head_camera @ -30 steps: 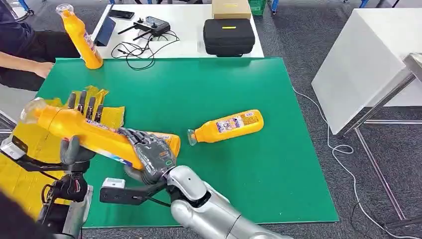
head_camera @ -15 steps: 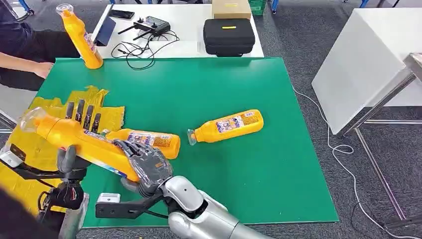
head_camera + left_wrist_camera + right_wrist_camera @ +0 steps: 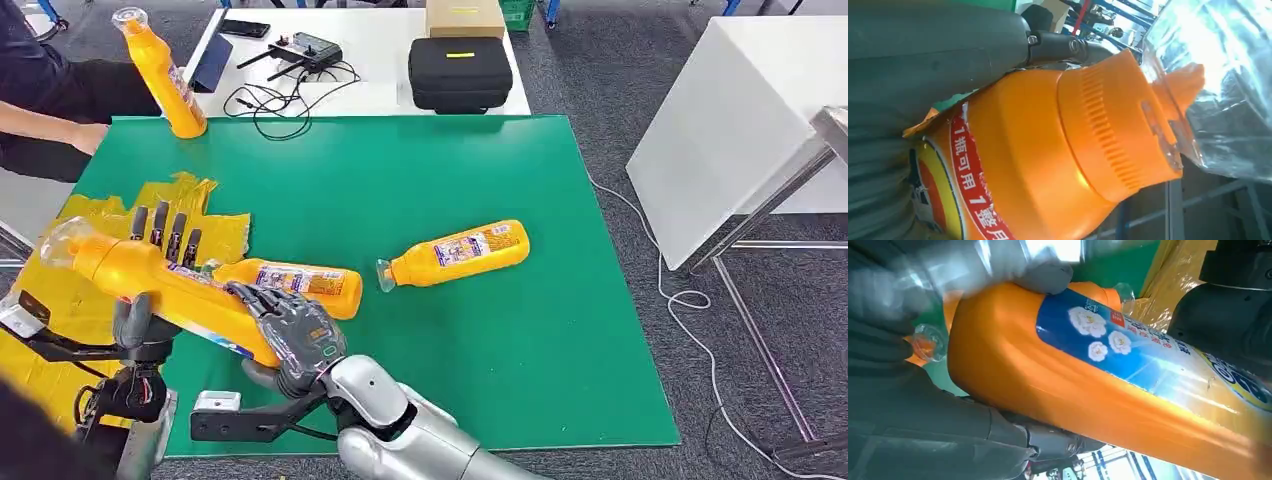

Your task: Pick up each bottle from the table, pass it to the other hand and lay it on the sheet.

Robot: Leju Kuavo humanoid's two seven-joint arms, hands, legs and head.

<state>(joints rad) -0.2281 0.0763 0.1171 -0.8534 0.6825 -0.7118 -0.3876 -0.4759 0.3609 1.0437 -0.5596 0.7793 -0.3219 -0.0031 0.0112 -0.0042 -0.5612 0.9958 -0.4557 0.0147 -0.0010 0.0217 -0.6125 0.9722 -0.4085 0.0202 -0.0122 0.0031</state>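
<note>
Orange bottle (image 3: 165,285) within both left hand (image 3: 150,275) and right hand (image 3: 295,335).

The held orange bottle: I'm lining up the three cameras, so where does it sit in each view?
Head view: held orange bottle low on the left, between left hand and right hand.
Left wrist view: its neck and ribbed cap, centre.
Right wrist view: its body and blue flower label, across the frame.
Shared landmark: yellow sheet, beside the bottle.
</note>
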